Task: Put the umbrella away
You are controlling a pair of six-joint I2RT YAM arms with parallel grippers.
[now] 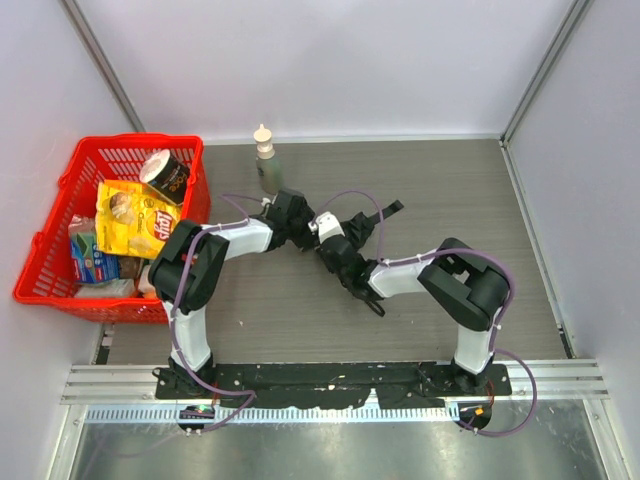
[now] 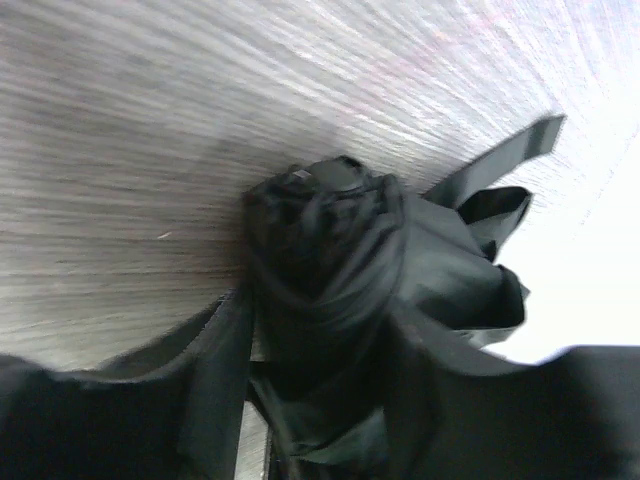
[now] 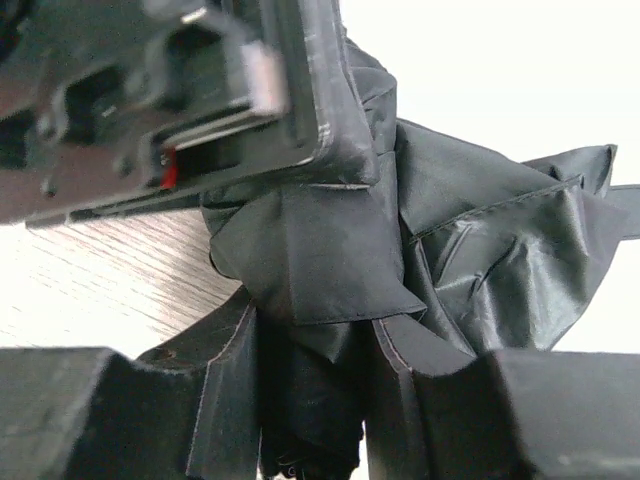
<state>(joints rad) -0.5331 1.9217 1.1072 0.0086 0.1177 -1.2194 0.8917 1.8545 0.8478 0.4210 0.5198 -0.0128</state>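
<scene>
Dark fingers (image 2: 215,390) of the left tool (image 2: 315,375) are seen at the bottom of the left wrist view, opening around the umbrella (image 2: 330,250): the bunched charcoal fabric is between them, and the round end cap is pointed away across the bench (image 2: 120,120). In the right wrist view, the right tool (image 3: 310,395) is closed on a fold of the canopy, with fabric packed in the gap and both fingers touching it. Part of the left tool's body is seen just above, touching the cloth.

From above, the umbrella is found at mid-bench, between the two tools and well apart from the red basket (image 1: 60,275) at the left and the bottle (image 1: 265,160) at the back. The canopy is loosely gathered, not rolled tight. The closing strap (image 2: 500,160) is sticking out free.

Step judged: canopy being bundled, about midway; nothing fastened yet. Next move probably calls for one tool to keep the bundle pinned while the folds are twisted tight by the other, then the strap is to be caught and wrapped round. Slippery fabric; folds likely to spring loose if released.
</scene>
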